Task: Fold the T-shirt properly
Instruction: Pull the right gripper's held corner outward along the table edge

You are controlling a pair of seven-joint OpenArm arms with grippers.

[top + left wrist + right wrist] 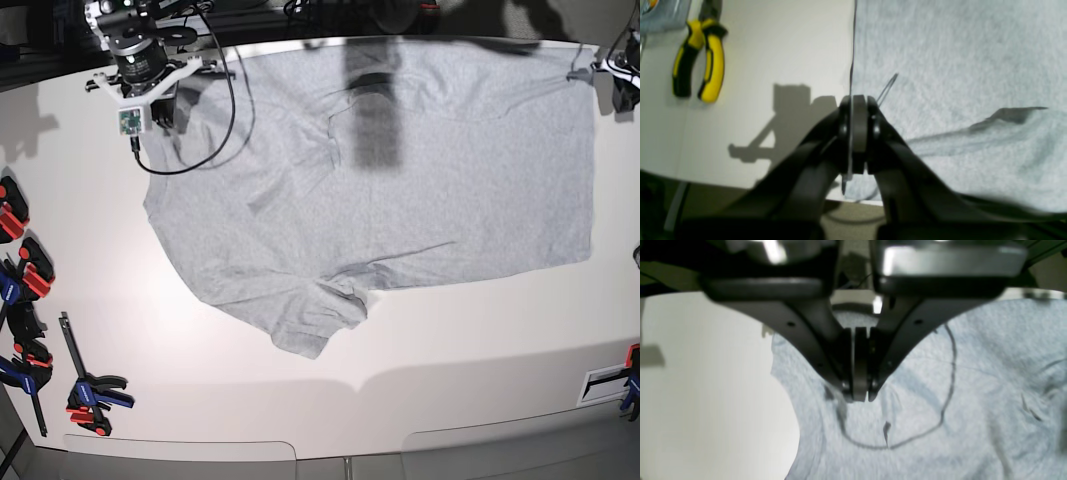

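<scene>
T-shirt (420,190) soft matt heathered grey knit cloth, on smooth matt white desk (470,350); pliers (700,56) beside the T-shirt with glossy yellow-black plastic grips; left pincer (857,133) matt black plastic.

The right arm (140,55) is showing a ribbed black and silver wrist above a white bracket that spreads out like short wings. A small green circuit board (129,121) is sitting on the white block below it. A black cable (225,110) is looping down from the wrist and curling back under the bracket. Close up, the right gripper (860,396) is showing matte black fingers (800,330) that taper to a point, dotted with small screw holes, beneath glossy black blocks catching white glare. The left gripper (855,133) is looking much the same, black curved fingers (907,156) ending in flat grey pads (859,126) with round fasteners either side.
</scene>
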